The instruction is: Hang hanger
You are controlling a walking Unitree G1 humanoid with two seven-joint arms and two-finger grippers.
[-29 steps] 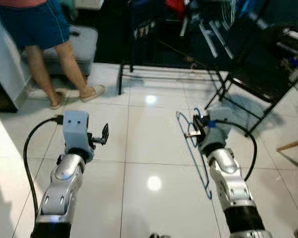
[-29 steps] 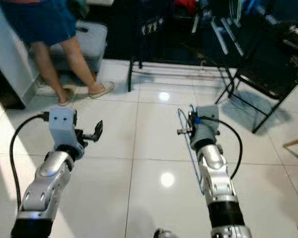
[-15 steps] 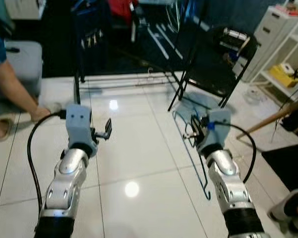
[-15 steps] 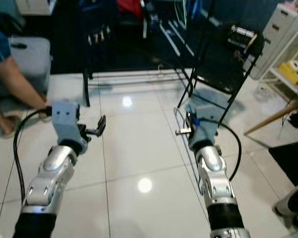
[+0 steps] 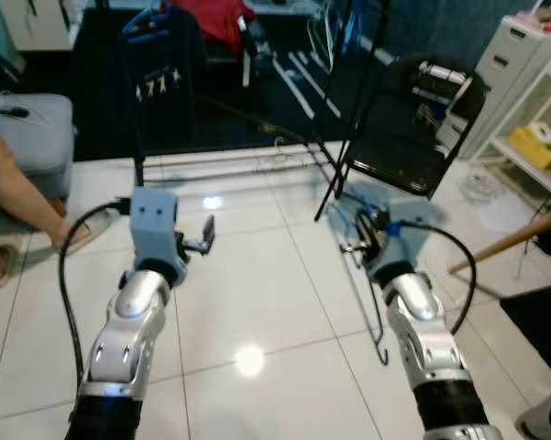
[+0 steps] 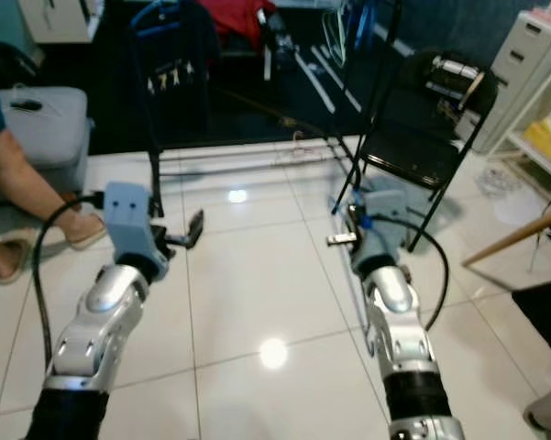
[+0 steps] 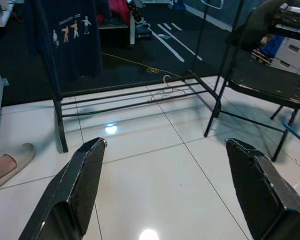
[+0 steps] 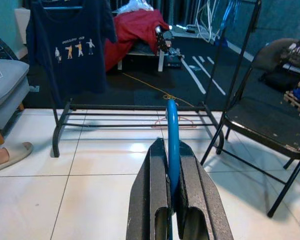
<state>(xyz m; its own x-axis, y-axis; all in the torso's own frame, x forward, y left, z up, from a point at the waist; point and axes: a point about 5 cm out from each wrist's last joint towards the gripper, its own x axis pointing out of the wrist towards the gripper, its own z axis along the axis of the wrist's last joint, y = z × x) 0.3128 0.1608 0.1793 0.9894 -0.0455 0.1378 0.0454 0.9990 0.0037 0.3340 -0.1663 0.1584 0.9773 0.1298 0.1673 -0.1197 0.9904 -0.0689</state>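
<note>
Head camera, left eye: two silver jointed arms reach out over a glossy white tiled floor [image 5: 275, 302]; the left gripper [image 5: 204, 240], on a grey-blue boxy wrist block, hangs in the air with nothing between its fingers, while the right gripper [image 5: 359, 240] carries a thin blue wire hanger [image 5: 364, 293] whose frame hangs down beside the forearm to a hooked end near the floor. Ahead stand a black metal clothes rack [image 5: 257, 160] bearing a dark navy printed T-shirt [image 5: 160, 73], and a black folding chair [image 5: 399, 137] to the right; a person's leg [image 5: 23, 197] shows at the left edge. Right eye: the same layout, with a white drawer unit [image 6: 527, 64] at far right. Left wrist camera: two matte black textured fingers [image 7: 80, 185] stand spread wide apart, framing bare tile and the rack's low rails. Right wrist camera: the two black fingers [image 8: 152, 195] are pressed together on the smooth blue hanger wire, which rises upright between them; a red cloth [image 8: 135, 30] lies behind the rack.
</note>
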